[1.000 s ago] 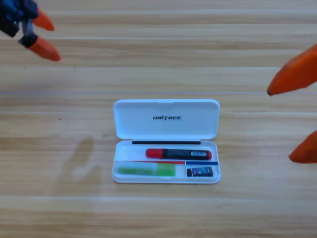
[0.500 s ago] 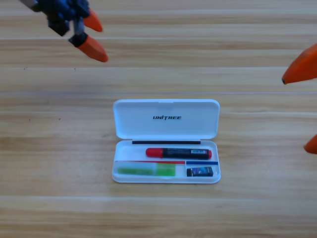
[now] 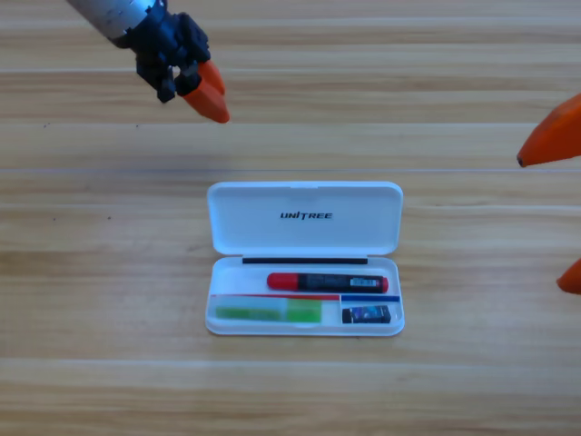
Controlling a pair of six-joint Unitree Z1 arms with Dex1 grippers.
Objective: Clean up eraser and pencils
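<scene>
We see the white case (image 3: 305, 259) open in the middle of the table (image 3: 91, 272), lid (image 3: 305, 218) folded back flat toward the top edge. All task things sit inside the tray already. The marker (image 3: 327, 282) lies in the long upper slot, red cap to the left. The green stick (image 3: 267, 312) lies in the lower left slot. The eraser (image 3: 367, 314) sits in the small lower right pocket.

The left gripper (image 3: 211, 98) hangs above the table up and left of the lid, well apart from it, jaws together or nearly so, holding nothing. The right gripper (image 3: 558, 209) waits at the right edge, cut off, its two orange tips wide apart and empty.

We judge the step left is closing the lid. To do it well, we would bring the left gripper to the lid's far edge near its middle, catch under the rim, and swing it over the hinge toward the tray. Pushing off-centre could spin or slide the light case on the smooth wood. Nothing pokes above the tray rim as far as we can tell, so the lid should seat.

Case: hard glossy plastic, rounded corners, shallow. Marker: smooth round barrel, may roll. Green stick: translucent-looking, flat-lying. Eraser: small flat block, printed top. Table: pale wood planks, fine grain, matte.
</scene>
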